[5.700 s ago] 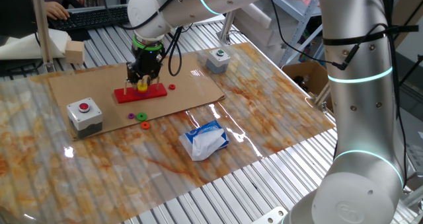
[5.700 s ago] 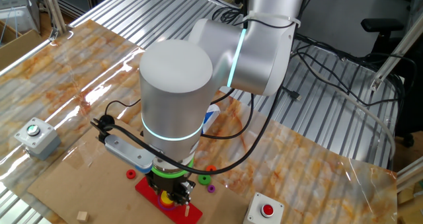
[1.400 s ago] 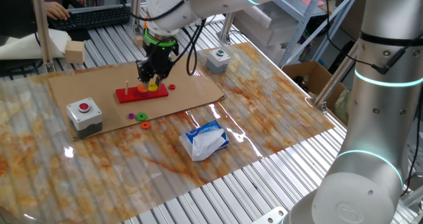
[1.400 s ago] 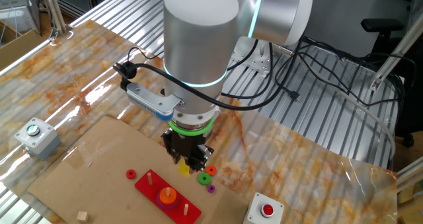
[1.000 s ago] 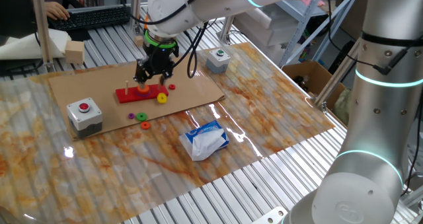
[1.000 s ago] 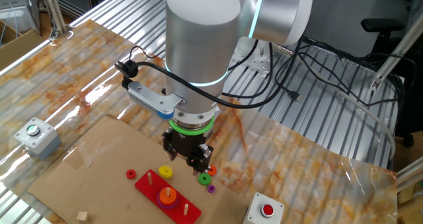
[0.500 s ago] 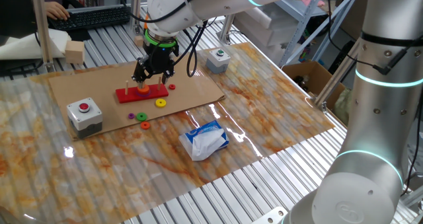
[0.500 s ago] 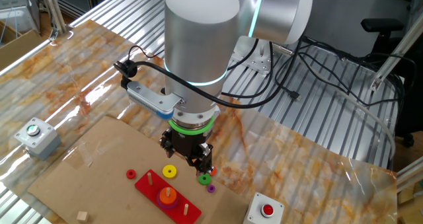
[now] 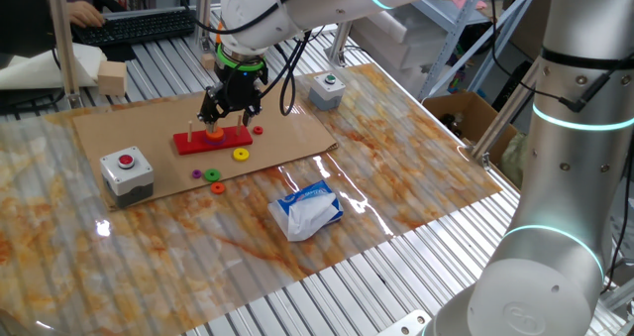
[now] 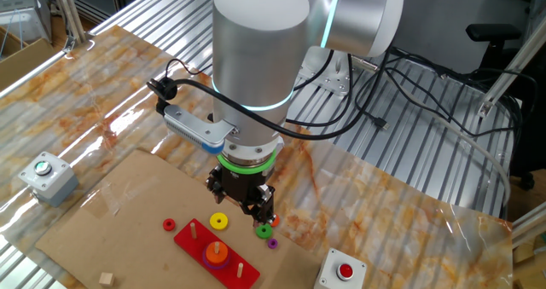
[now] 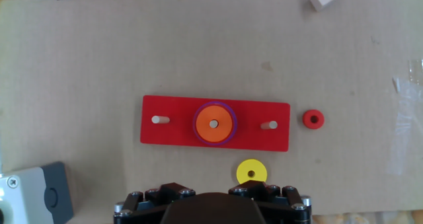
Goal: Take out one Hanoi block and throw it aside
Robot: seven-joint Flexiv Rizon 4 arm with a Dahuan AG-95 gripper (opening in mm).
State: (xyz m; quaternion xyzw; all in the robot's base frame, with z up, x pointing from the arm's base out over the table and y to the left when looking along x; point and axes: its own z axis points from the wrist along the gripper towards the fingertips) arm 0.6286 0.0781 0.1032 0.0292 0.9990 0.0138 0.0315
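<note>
Yellow ring [image 11: 251, 172] now beside base [image 11: 173, 135]; tool [image 10: 242, 205] fingertips cropped.

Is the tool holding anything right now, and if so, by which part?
Nothing is held. The tool hangs empty above the red peg base, and the yellow Hanoi block lies flat on the cardboard beside it.

a red peg base [image 11: 215, 139] holding an orange ring [image 11: 214, 124], on cardboard [image 11: 99, 65] beside a red ring [image 11: 313, 119].
</note>
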